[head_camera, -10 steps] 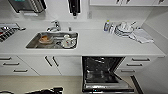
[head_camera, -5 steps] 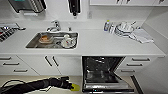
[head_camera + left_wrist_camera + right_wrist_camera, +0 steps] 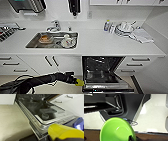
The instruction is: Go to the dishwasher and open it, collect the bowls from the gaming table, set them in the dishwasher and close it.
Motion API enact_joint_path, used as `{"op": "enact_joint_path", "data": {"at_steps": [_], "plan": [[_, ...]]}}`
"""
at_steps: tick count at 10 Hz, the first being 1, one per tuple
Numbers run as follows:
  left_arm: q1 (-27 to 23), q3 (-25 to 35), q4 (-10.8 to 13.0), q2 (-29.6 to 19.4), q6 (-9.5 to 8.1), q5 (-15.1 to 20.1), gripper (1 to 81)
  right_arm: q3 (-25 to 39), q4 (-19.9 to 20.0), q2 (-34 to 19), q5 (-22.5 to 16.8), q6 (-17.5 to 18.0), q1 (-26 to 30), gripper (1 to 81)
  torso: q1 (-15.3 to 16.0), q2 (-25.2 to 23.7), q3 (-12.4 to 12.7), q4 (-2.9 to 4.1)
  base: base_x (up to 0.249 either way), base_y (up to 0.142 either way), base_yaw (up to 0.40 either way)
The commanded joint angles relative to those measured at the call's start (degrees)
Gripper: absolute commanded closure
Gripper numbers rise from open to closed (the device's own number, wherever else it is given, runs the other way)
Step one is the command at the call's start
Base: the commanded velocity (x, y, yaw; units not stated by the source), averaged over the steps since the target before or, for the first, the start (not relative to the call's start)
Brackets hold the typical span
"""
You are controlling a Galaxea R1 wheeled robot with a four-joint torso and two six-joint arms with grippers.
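Note:
The dishwasher (image 3: 103, 65) stands open under the white counter, its door (image 3: 107, 86) folded down and a dark rack inside. My left arm reaches in low from the left, and the left gripper (image 3: 78, 82) holds a yellow bowl (image 3: 80, 82) at the door's left edge. In the left wrist view that yellow bowl (image 3: 65, 132) hangs just above the steel door rim (image 3: 41, 124), with an unclear blue shape (image 3: 78, 124) beside it. The right gripper (image 3: 132, 138) is shut on the rim of a green bowl (image 3: 116, 130). The gaming table is out of view.
A steel sink (image 3: 31, 45) with dirty dishes lies left of the dishwasher, a tap (image 3: 56, 25) behind it. Stacked plates (image 3: 123, 27), a bottle (image 3: 107, 25) and a folded cloth (image 3: 141, 36) sit on the counter at the right. White drawers (image 3: 140, 60) flank the open door.
My left arm has come in from the left and carried the yellow bowl rightwards to the edge of the dishwasher door. The counter and the door have stayed as they were.

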Motion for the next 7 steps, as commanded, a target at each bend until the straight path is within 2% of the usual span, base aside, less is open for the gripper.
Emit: {"op": "enact_joint_path", "data": {"at_steps": [1, 4, 5, 6, 7], "plan": [[-9.83, -0.63, -0.76, 2.27, -0.73, -0.5, 81.1, 0.85, 0.12, -1.43, -4.68, 0.19, 0.18, 81.1, 0.0, 0.0, 0.0, 0.0, 0.0, 0.0, 0.0], [-11.5, -2.46, -0.58, 7.63, -1.0, 0.03, 81.1, 1.46, 0.12, -1.25, -4.95, 0.1, 0.96, 81.1, 0.0, 0.02, 0.0, 0.0, 0.0, 0.0, 0.0], [-12.28, -3.52, -0.5, 9.48, -1.09, 0.2, 81.1, 1.56, 0.12, -1.25, -4.95, 0.1, 0.79, 81.1, 0.0, 0.02, -4.1, 0.0, 0.0, 0.0, 0.0], [-13.16, -4.4, -0.49, 11.06, -1.26, 0.82, 81.1, 1.56, 0.03, -1.25, -4.86, 0.1, 0.79, 81.1, 0.0, 0.02, -4.72, 0.0, 0.0, 0.0, 0.0], [-13.95, -5.28, -0.5, 12.39, -1.26, 1.96, 81.1, 1.64, 0.11, -1.34, -4.77, 0.1, 0.79, 81.1, 0.0, 0.02, -1.62, 0.0, 0.0, 0.0, 0.0]]}}
